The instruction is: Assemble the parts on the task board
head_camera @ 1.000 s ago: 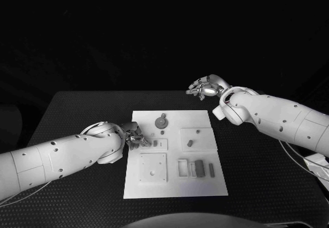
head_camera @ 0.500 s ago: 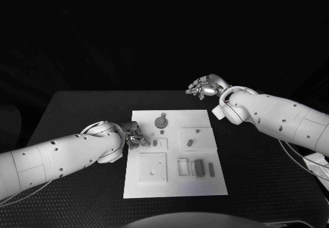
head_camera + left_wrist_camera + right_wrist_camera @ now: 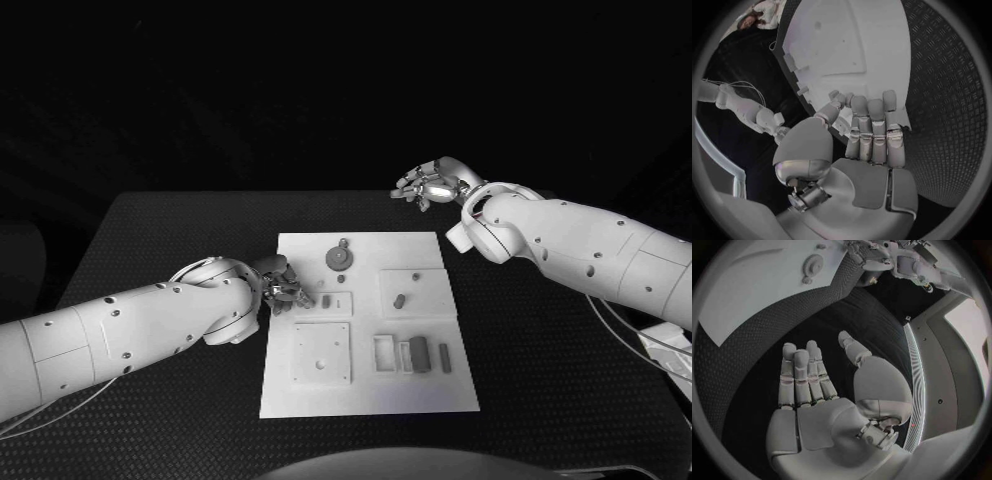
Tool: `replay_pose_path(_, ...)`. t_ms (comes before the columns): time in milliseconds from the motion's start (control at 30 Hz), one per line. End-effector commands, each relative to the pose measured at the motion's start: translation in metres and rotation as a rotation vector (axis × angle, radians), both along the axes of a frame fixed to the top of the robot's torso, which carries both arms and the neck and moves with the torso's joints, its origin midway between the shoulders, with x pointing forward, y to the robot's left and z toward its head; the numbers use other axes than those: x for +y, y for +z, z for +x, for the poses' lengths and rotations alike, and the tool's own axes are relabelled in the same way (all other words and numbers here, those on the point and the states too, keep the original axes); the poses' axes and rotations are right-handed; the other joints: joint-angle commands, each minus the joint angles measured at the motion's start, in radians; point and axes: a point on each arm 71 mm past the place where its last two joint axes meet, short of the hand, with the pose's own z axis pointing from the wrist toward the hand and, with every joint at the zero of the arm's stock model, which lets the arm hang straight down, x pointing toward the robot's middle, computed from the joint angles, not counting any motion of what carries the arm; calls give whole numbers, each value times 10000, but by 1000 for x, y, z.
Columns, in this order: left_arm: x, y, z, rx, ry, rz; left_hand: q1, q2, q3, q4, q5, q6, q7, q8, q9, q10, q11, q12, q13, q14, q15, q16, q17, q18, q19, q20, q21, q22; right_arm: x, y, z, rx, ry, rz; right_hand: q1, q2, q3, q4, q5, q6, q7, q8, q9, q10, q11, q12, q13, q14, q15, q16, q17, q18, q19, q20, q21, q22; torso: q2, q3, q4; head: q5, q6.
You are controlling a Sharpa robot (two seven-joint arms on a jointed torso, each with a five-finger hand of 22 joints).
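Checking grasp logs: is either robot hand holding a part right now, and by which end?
Neither holds anything. The left robot hand hangs at the task board's left edge, fingers bent and empty. The right robot hand is raised beyond the board, open and empty.

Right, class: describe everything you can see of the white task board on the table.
The task board is a flat white rectangular plate, looking like plastic, lying on the black table. Its surface has square raised panels and recesses; small grey parts sit on it, among them a round disc. The left hand is at its left edge; contact is unclear.
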Motion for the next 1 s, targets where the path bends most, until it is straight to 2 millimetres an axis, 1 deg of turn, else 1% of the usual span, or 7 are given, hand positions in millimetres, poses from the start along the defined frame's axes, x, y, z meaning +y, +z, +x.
replay_pose_path(33,-1,-4,-3,222,482,-612,567,590,183,-90,33,85,-5,32,-8,84,21,60,-9,65,2,69,16,-89,91,-14,22,150,2,-1,0,47,171,15,-85,-1,4,69,35,0,70,-24,-14,-75,13,60,-16,-26,-76,11,-11,152,-13,55,-66,14,2,5,2,9,10)
replay_pose_path(100,1,-3,-4,246,538,-660,576,583,217,-93,33,99,-13,40,-2,103,13,63,-12,80,0,74,17,-83,102,-18,30,154,2,-1,-1,54,171,15,-87,0,4,71,35,-1,70,-24,-14,-75,13,61,-17,-27,-76,11,-11,151,-13,55,-66,14,0,6,0,18,24)
replay_pose_path(267,2,2,-2,353,660,-752,580,562,263,-90,33,116,-21,47,6,125,5,64,-17,100,-3,80,18,-79,116,-19,40,160,2,-1,0,72,173,18,-89,1,4,73,35,-2,70,-24,-15,-76,13,64,-22,-27,-76,12,-12,151,-14,55,-67,15,-8,21,1,42,37)
replay_pose_path(600,2,2,-3,613,497,-479,620,531,349,-118,37,130,-30,51,15,147,-5,61,-25,119,-5,83,18,-70,125,-23,52,167,2,-2,-1,89,176,19,-90,1,5,74,36,-3,70,-24,-15,-78,13,70,-29,-27,-76,12,-13,151,-14,54,-68,16,4,1,-1,57,51)
replay_pose_path(900,1,3,-2,400,556,-388,664,532,466,-141,57,191,-56,75,33,223,-32,89,-24,189,-11,118,31,-58,174,-31,99,185,3,-2,-1,89,182,24,-91,-1,4,74,35,-3,71,-24,-16,-80,13,74,-36,-28,-76,13,-14,151,-15,54,-69,17,3,-3,3,74,65)
replay_pose_path(1000,2,3,-1,339,628,-341,666,530,521,-145,123,224,-71,83,37,259,-47,106,-23,221,-15,133,36,-54,196,-34,124,191,3,-2,-1,93,187,25,-92,-2,4,75,35,-4,71,-24,-16,-81,13,76,-38,-29,-76,13,-14,151,-15,54,-69,17,6,-3,0,85,71)
